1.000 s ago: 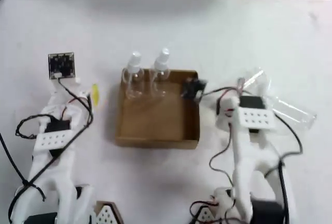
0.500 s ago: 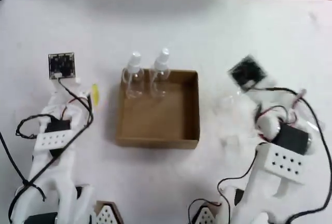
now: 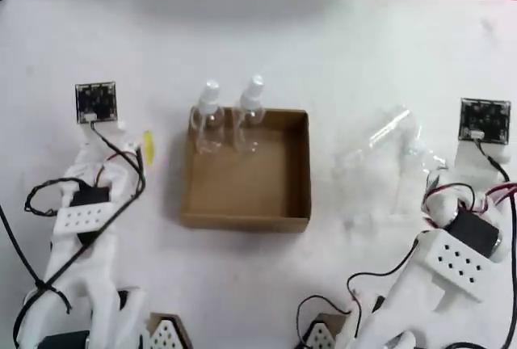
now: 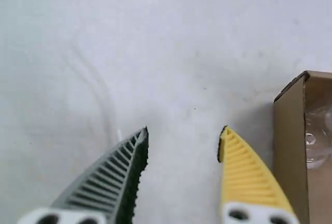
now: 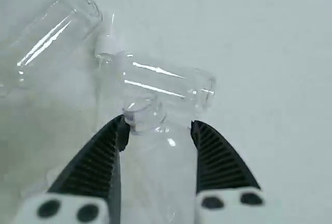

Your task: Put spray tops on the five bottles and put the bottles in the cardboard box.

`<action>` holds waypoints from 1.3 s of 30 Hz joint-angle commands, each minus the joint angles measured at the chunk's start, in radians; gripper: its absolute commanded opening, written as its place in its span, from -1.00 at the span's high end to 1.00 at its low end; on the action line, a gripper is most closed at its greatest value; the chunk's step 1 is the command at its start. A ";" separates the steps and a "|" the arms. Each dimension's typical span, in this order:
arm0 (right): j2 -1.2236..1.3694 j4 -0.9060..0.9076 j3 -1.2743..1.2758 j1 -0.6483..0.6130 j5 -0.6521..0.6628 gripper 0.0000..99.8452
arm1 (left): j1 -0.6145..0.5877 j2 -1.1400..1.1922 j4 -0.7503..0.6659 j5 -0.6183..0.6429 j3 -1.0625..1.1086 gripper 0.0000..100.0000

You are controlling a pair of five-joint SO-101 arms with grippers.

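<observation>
- Capped bottles (image 3: 208,121), two of them, stand in the upper left corner of the cardboard box (image 3: 242,221), mid-frame in the high view.
- We see clear bottles (image 3: 389,125) lying on the table (image 3: 266,34), right of the box.
- We find the left gripper (image 4: 182,136) partly open and empty, left of the box.
- Our right gripper (image 5: 158,128) is open, jaws either side of one lying bottle's neck.

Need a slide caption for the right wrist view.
Right hand open astride the neck of an uncapped clear bottle, two more bottles lying on the white table beyond.
</observation>
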 commanded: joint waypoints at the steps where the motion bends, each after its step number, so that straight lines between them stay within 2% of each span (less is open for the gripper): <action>1: -0.033 -0.025 -0.009 0.005 -0.133 0.97 | -0.007 -0.004 -0.011 -0.011 -0.051 0.58; 7: -0.119 -0.048 0.002 -0.053 -0.324 0.97 | -0.005 -0.005 -0.014 -0.011 -0.052 0.58; 11: -0.217 -0.065 0.041 -0.188 -0.445 0.97 | -0.004 -0.004 -0.014 -0.011 -0.052 0.58; 17: -0.403 -0.255 0.267 -0.389 -0.509 0.97 | -0.005 -0.004 -0.011 -0.011 -0.052 0.58; 21: -0.542 -0.444 0.442 -0.487 -0.506 0.97 | -0.005 -0.005 -0.011 -0.009 -0.052 0.58; 24: -0.618 -0.572 0.552 -0.535 -0.431 0.97 | -0.005 -0.005 -0.011 -0.009 -0.052 0.58; 29: -0.690 -0.688 0.729 -0.547 -0.344 0.97 | -0.005 -0.005 -0.011 -0.009 -0.052 0.58; 39: -0.704 -0.734 0.818 -0.521 -0.347 0.97 | -0.004 -0.005 -0.017 -0.008 -0.052 0.58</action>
